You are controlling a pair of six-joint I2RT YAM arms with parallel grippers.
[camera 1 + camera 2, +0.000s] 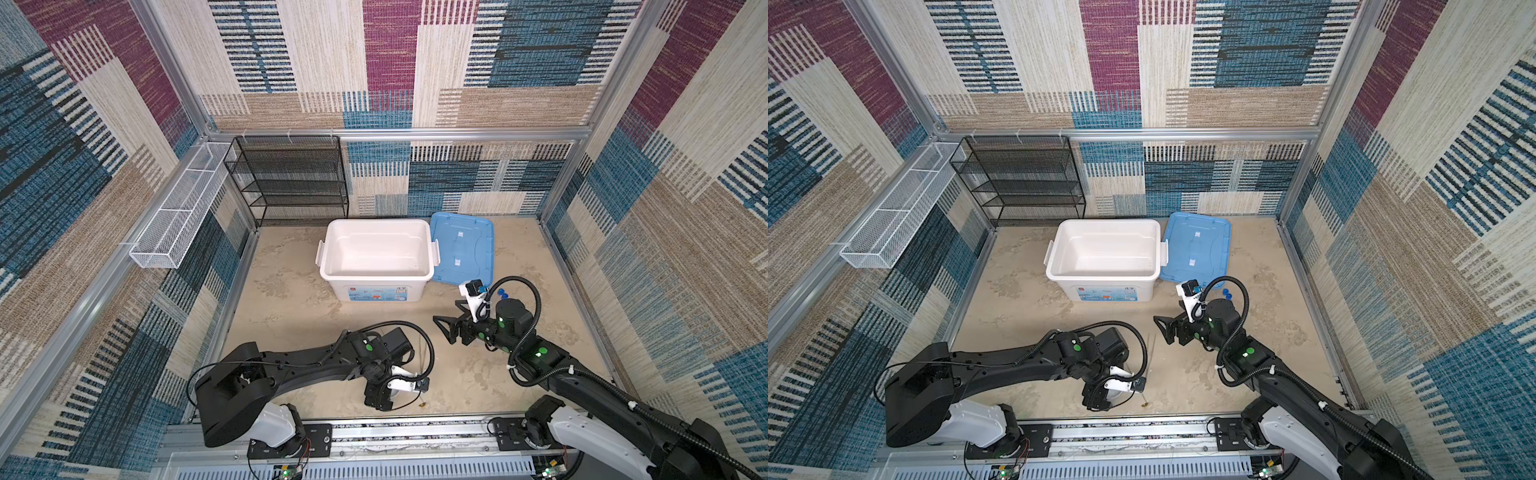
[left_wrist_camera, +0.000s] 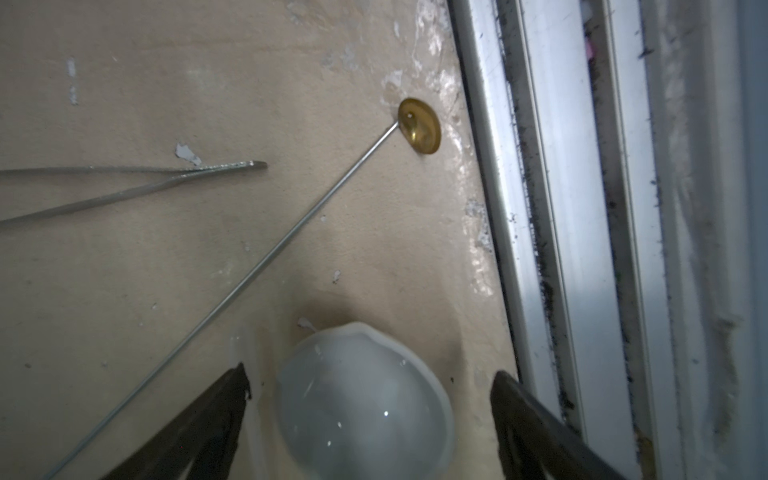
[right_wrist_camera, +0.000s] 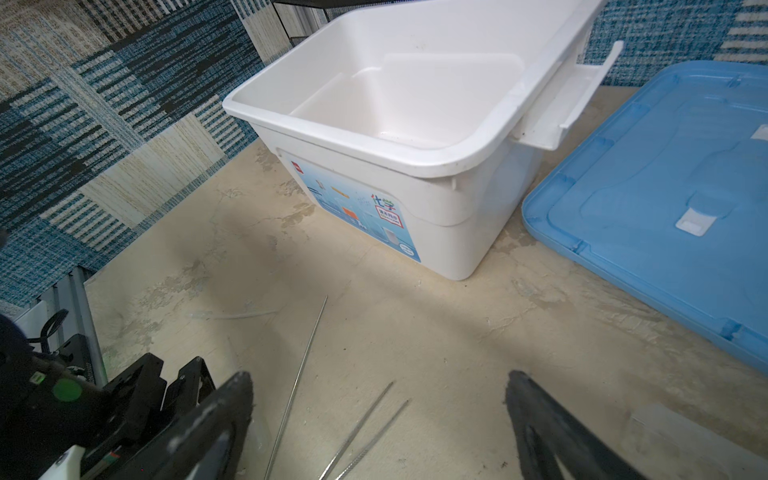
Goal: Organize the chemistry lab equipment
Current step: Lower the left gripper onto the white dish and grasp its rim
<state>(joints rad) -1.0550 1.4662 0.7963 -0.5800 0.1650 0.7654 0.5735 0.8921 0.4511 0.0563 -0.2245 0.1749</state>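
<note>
Well, the left gripper (image 2: pixel 372 380) stands spread wide around the dish (image 2: pixel 361 407), its fingers (image 2: pixel 208 428) clear of both sides, well in front of the tub (image 1: pixel 374 286). The spoon (image 2: pixel 266 257) and tweezers (image 2: pixel 124 183) lie flat on the table (image 2: pixel 124 291) in front of the tub too, and the right gripper (image 3: pixel 378 386) hangs splayed and empty out by the tub's front corner.

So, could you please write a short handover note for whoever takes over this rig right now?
Left gripper: open, straddling the small white round dish, no grip.
Right gripper: open, empty, near the thin metal tweezers.
Long thin metal spoon lies beside them.
Done: nothing; big white plastic tub holds nothing.
To do: every item, including blue-capped tubes near the flat blue lid.
</note>
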